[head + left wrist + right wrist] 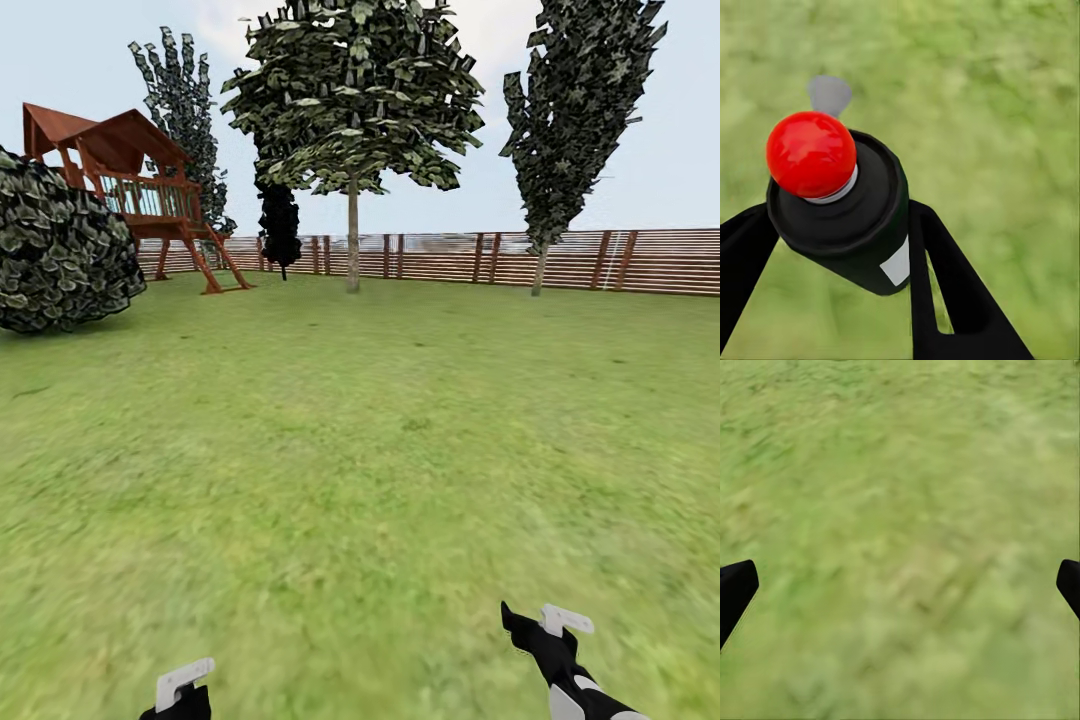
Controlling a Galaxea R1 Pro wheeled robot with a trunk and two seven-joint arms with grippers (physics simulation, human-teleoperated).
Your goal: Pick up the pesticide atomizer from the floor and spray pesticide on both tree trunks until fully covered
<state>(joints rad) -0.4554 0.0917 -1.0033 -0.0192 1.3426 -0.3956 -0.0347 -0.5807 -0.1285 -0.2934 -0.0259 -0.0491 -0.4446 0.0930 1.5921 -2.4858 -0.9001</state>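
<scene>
In the left wrist view the pesticide atomizer (859,225), a dark can with a round red tip (811,154), sits between the black fingers (945,285) of my left gripper (844,247), which is shut on it. In the head view that left gripper (180,695) is low at the bottom edge, above the grass floor (340,460). My right gripper (540,625) hangs open over the grass, its fingers (735,592) wide apart and empty. A tree (352,90) with a broad crown and a straight trunk (352,245) stands far ahead by the fence.
A brown slat fence (450,258) closes the far side of the lawn. A wooden play tower (130,190) and a big round bush (60,250) stand at the left. Narrow trees (575,120) rise at the right and behind the tower. A small black tree (278,225) is by the fence.
</scene>
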